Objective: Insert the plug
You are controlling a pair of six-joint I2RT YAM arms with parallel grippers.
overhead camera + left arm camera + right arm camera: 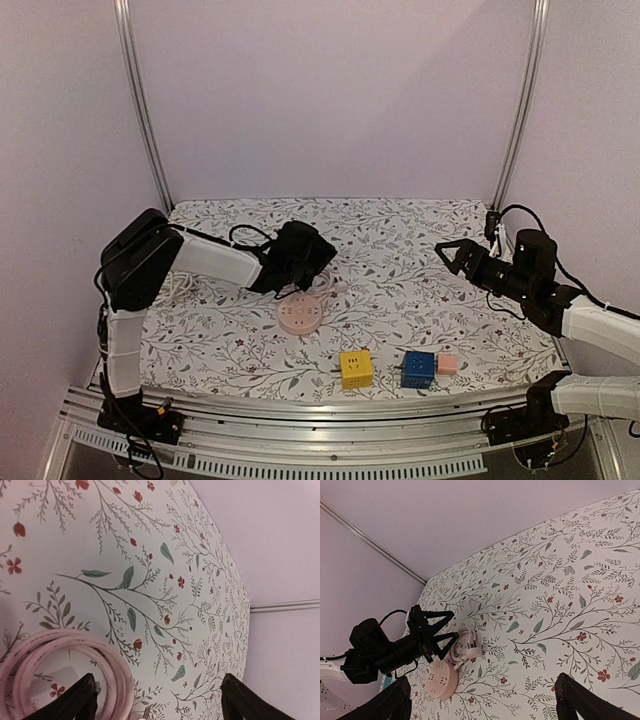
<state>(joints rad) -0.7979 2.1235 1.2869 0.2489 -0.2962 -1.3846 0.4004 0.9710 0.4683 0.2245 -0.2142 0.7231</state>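
A: 3 small cubes come first, nearer the arm bases than the round pink socket (300, 317) and off toward its right-arm side: 1 yellow cube (356, 368), 1 blue cube (418, 368) and 1 pink cube (447, 362). Only the top view shows them.

B: And the plug?

A: 1 plug (472, 642), pale, lies on the flowered table (400, 220) just beyond the socket, on its far side, not in it. The right wrist view shows that plainly. From the top, it is in plain view too, just right of the left gripper.

B: What does the left wrist camera add?

A: 1 cable (67, 647), coiled in loops at the lower left, with 2 black fingertips (75, 700) at the bottom edge. I cannot make out the socket there.

B: So the left gripper?

A: The left gripper (454, 625) sits just beside the plug, past the socket's far side. Its jaws are spread wide with nothing between them.

B: And the other one?

A: The right gripper (448, 258) is well apart from the socket, out on its right-arm side. Its 2 fingers also stand wide apart and hold nothing. Its own camera looks back across the table at the socket, the plug and the left gripper together.
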